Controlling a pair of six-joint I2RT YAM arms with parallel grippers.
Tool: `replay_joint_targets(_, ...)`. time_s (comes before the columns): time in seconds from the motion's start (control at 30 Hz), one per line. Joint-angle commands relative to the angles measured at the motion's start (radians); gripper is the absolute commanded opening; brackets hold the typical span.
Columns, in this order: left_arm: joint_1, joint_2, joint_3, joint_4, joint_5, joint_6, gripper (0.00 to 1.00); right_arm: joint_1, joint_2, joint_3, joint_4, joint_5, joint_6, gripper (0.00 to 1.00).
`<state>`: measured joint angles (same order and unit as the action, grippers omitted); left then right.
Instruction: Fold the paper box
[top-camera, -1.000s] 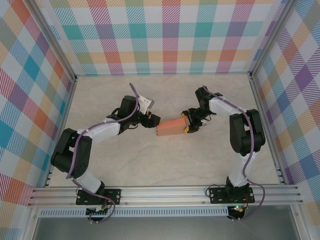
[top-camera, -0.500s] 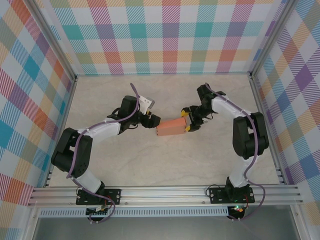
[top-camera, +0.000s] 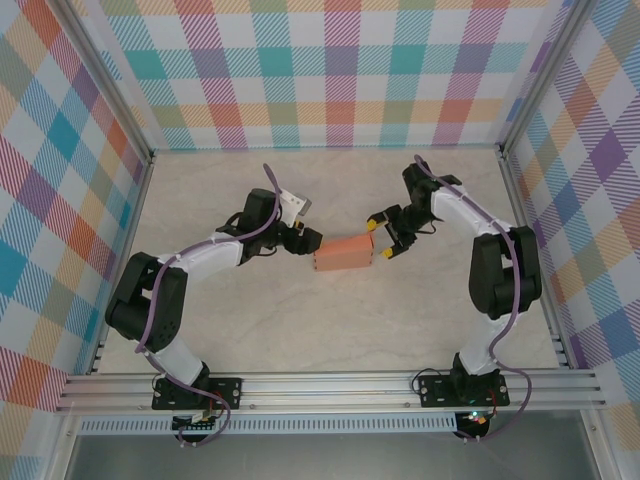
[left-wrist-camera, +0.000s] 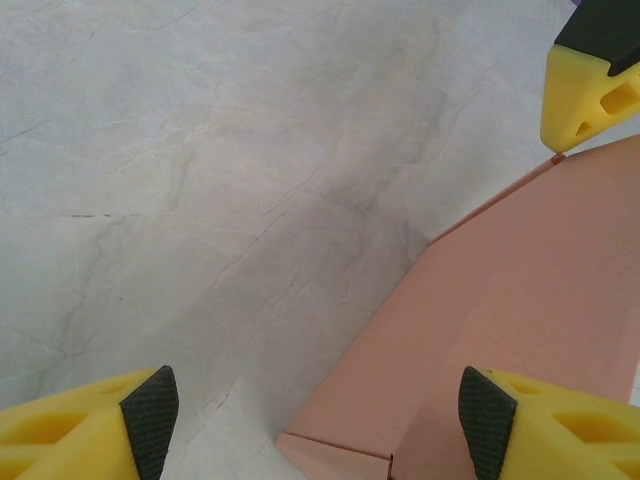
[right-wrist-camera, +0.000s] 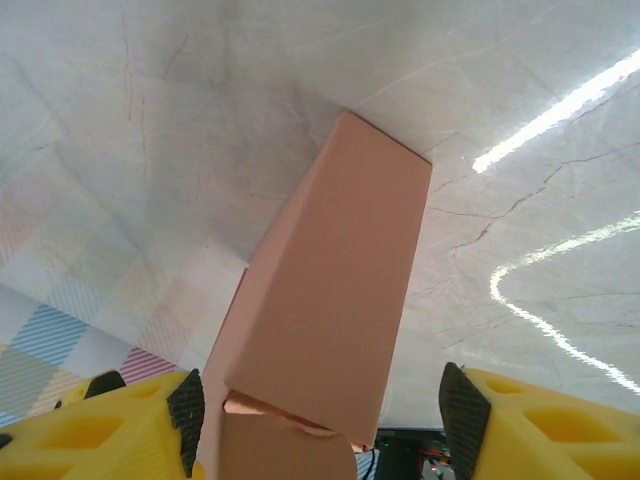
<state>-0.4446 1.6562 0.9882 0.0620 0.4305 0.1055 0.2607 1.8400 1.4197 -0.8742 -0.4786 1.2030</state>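
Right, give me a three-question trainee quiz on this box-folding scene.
1. True or false: the paper box is a flat, unfolded cut-out.
2. Where is the box? A) between the left gripper and the right gripper; B) against the back wall; C) beside the arm bases.
3. Fill in: the right gripper, its end of the box between its jaws, is ___ (open or shut).
Key: 1 false, it is already box-shaped; 2 A; 3 open.

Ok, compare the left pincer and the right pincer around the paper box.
The left pincer sits at the paper box's left end, the right pincer at its right end. The right pincer straddles the box; the left pincer's gap shows mostly bare table, the box off to one side. Both stand open.
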Motion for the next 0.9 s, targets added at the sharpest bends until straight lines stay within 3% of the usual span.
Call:
replay_joint_targets(0.0,-0.008,0.043,0.004,-0.114,-0.046,0.059,0.76,-0.001,0.020,0.050,-0.070,0.011,-0.079,0.60)
replay_joint_targets(0.27,-0.008,0.057,0.029,-0.127,-0.039,0.060,0.76,-0.003,0.040,0.133,-0.142,0.035,-0.132,0.63)
replay_joint_targets(0.57,-0.008,0.065,0.034,-0.132,-0.040,0.060,0.76,-0.001,0.036,0.139,-0.140,-0.024,-0.119,0.64)
replay_joint_targets(0.87,-0.008,0.071,0.033,-0.128,-0.039,0.055,0.76,0.006,0.037,0.134,-0.110,-0.061,-0.079,0.59)
